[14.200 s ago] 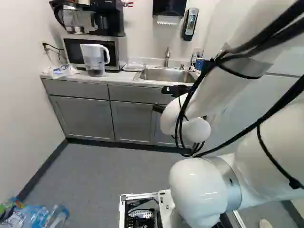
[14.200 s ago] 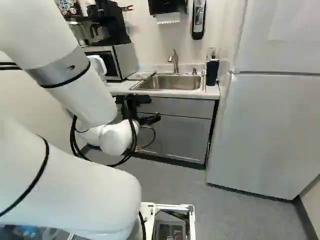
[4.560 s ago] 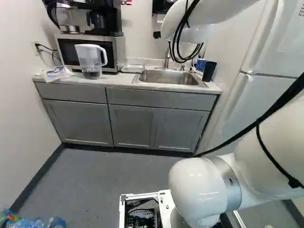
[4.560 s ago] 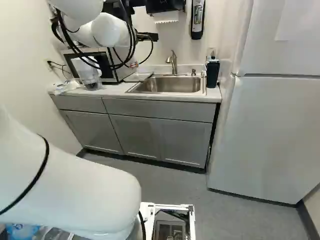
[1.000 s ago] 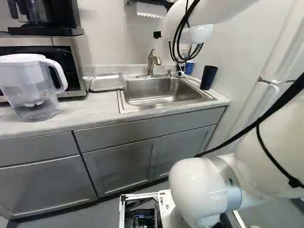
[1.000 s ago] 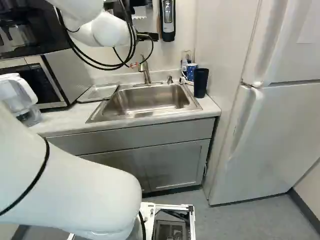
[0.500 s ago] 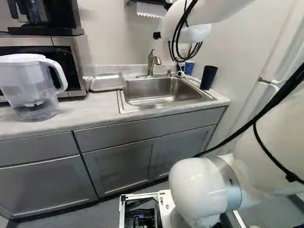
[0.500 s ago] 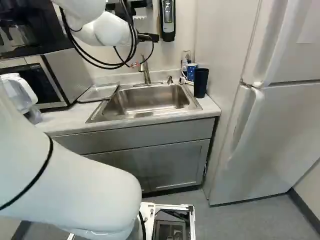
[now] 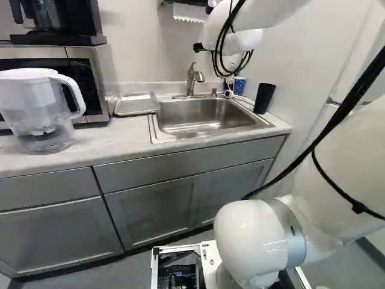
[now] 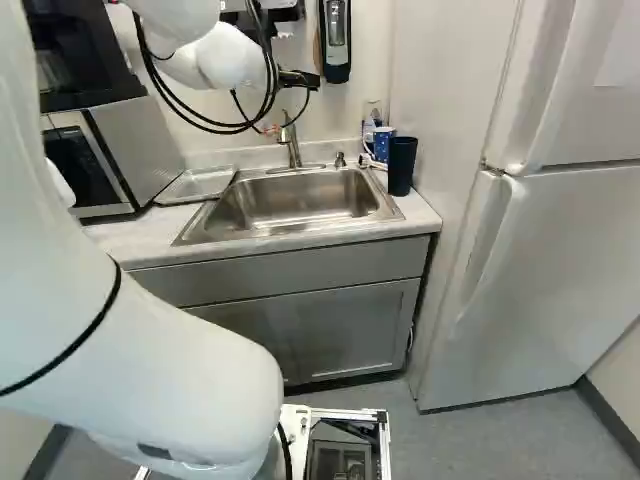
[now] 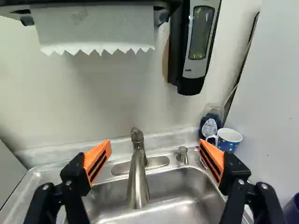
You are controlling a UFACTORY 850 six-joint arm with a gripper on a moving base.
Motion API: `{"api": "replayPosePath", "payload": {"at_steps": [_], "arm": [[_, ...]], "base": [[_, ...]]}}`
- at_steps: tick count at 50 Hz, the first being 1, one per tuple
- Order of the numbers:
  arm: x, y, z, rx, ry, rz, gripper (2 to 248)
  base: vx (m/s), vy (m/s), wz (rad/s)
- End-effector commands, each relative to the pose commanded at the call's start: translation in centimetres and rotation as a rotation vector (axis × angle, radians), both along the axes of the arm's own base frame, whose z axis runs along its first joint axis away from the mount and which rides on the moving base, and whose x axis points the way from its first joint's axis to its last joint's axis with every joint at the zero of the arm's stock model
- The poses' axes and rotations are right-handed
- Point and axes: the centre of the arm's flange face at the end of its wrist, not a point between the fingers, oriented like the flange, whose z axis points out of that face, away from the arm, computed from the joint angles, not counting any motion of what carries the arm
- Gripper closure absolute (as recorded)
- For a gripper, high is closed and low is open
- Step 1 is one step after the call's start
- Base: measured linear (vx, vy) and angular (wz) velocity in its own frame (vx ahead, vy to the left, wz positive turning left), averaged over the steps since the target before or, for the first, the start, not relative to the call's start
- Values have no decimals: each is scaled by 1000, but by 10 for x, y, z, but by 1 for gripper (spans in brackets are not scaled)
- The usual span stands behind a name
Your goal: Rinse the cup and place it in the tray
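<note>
The hand (image 10: pixel 300 80) is high ahead of the bench (image 9: pixel 90 144), facing the wall. In the wrist view, the hand (image 11: pixel 155 151) is wide open, its orange pads (image 11: pixel 97 161) well apart, with the tap (image 11: pixel 138 182) showing between them.

Two cups stand upright on the bench beyond the right end of the sink (image 10: pixel 295 205) in the right base view, and I cannot tell which is the one to be rinsed. The dark cup (image 10: pixel 401 165) is tall and plain, a little wider at the top. Just behind it, near the wall, is the mug (image 11: pixel 229 139): blue with small coloured specks, white inside and round the rim, with a white handle on the side nearer the tap. A dark blue bottle (image 11: pixel 210 125) stands by the mug.

The tray (image 9: pixel 136 105), shallow and pale with a raised rim, lies at the sink's other end, between it and the microwave (image 9: pixel 102 78). A clear pitcher (image 9: pixel 45 114) with a white top stands by the microwave.
</note>
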Motion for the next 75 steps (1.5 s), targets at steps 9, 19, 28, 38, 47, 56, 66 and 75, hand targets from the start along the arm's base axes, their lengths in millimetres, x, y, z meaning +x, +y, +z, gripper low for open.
{"api": "replayPosePath", "payload": {"at_steps": [9,19,28,38,47,56,66,75], "arm": [[11,0,-2,6,30,-2,3],[24,0,-4,13,64,-4,3],[35,0,-7,13,95,-3,3],[48,0,-8,14,117,-2,3],[62,0,-8,14,118,-2,3],[76,0,-12,14,137,-2,3],[92,0,-24,14,180,-1,3],[103,0,-36,15,215,-1,3]], "base": [[0,0,0],[0,0,0],[0,0,0],[0,0,0],[0,0,0],[0,0,0],[0,0,0],[0,0,0]]}}
